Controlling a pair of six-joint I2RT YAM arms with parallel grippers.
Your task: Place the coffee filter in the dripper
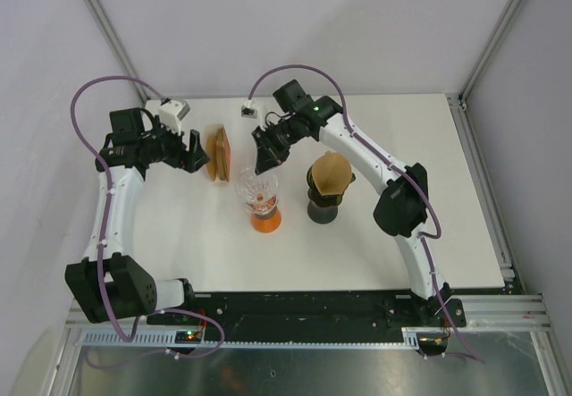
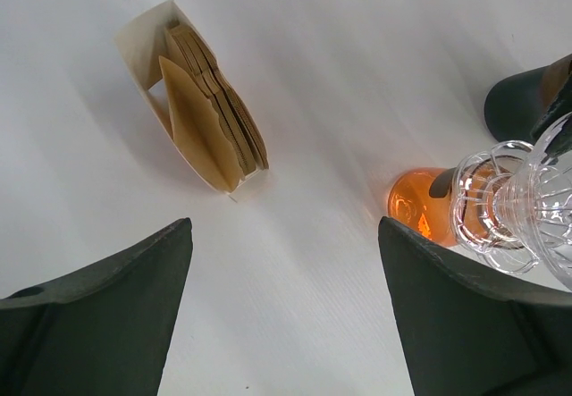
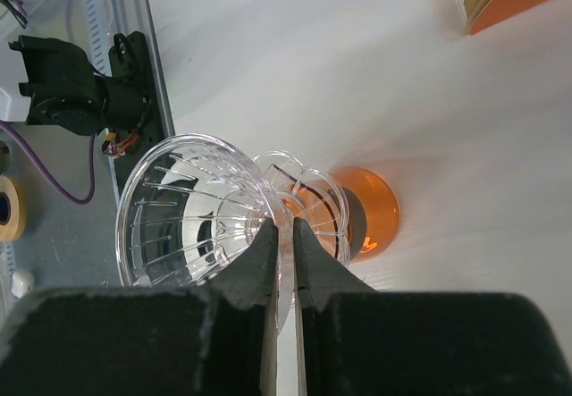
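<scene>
Filter stack (image 1: 218,152) left of dripper (image 1: 256,189), other dripper (image 1: 322,201) to its right

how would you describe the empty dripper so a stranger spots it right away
On the white table, look at the middle, just right of the upright pack of brown filters. The clear dripper stands there on an orange base, the right pincer shut on its rim. Unlike the dark dripper to its right, which holds a brown filter, it is see-through, ribbed and empty.
</scene>
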